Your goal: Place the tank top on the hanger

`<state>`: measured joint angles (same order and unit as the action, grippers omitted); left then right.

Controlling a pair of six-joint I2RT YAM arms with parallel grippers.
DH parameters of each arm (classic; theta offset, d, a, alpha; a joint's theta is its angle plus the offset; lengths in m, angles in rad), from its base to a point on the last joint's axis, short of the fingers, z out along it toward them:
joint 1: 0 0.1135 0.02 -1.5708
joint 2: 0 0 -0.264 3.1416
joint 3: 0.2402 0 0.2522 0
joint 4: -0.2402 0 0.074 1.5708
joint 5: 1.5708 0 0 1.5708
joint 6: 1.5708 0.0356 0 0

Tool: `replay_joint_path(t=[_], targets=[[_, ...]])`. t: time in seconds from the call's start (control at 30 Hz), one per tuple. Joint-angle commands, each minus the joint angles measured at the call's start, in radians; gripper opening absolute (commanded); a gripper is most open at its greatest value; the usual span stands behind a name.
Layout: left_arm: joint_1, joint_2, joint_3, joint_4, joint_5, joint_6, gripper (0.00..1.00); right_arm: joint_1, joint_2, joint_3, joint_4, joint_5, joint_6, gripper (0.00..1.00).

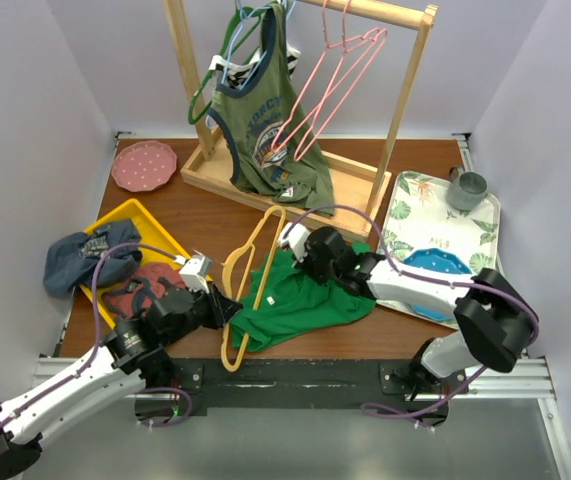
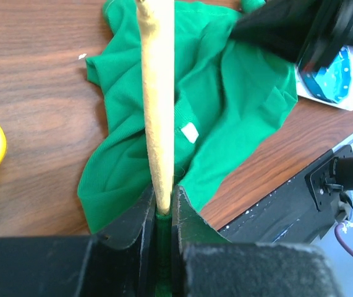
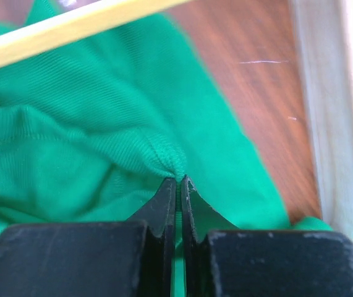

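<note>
Left wrist cam has the left fingers point(image 2: 177, 201) clamped shut on the thin bar of the hanger point(image 2: 156, 111), and there's green right under the grip, so I can't tell if some shirt got pinched in too. Right wrist cam shows the right fingers point(image 3: 170, 198) closed almost completely on a small fold of the tank top point(image 3: 71, 148). From overhead the top is bunched up near the middle of the counter's near edge, with the hanger lying across its left side and pointing toward the far edge. My worry is that the right pinch is tiny, so any tug could pop the cloth free. The bar could also swivel in the left grip. With the fabric this crumpled, the hanger end might just snag a fold instead of finding an armhole.
</note>
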<state>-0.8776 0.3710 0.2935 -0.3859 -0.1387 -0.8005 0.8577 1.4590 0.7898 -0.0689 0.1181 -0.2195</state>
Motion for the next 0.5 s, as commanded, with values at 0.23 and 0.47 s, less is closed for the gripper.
replay_joint_path(t=[0.23,0.47], targets=[[0.000,-0.060,0.107,0.134,0.175,0.193,0.00,-0.383,-0.151,0.176,-0.132,-0.412,0.179,0.00],[0.000,0.052,0.222,0.069,0.258,0.329,0.00,-0.566,-0.097,0.339,-0.206,-0.572,0.276,0.00]])
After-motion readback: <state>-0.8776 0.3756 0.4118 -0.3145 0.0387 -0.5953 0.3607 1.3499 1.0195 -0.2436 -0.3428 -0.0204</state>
